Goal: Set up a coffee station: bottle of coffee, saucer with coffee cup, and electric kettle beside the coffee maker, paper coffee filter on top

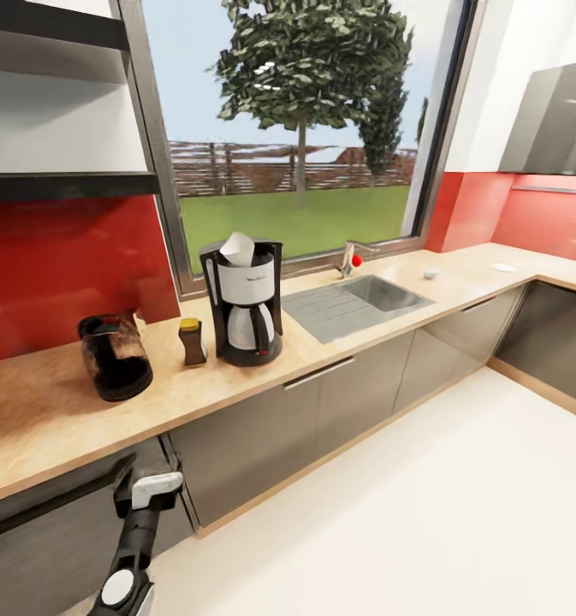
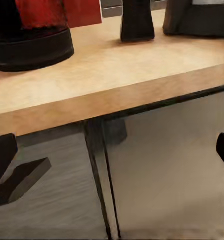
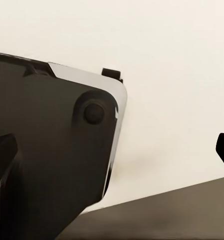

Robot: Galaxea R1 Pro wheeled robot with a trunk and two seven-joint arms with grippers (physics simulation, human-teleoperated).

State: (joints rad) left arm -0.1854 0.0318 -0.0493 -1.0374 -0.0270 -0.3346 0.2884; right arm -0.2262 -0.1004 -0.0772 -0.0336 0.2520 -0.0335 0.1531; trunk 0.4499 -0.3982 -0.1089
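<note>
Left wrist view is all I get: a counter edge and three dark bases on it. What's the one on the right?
Observer: The coffee maker. A white filter sits on top of it.
Operator: And the middle one?
Observer: A bottle with a yellow lid, beside the coffee maker and not touching it.
Operator: Is there a cup anywhere?
Observer: A small cup stands far along the counter, beyond the sink. It is apart from the saucer.
</note>
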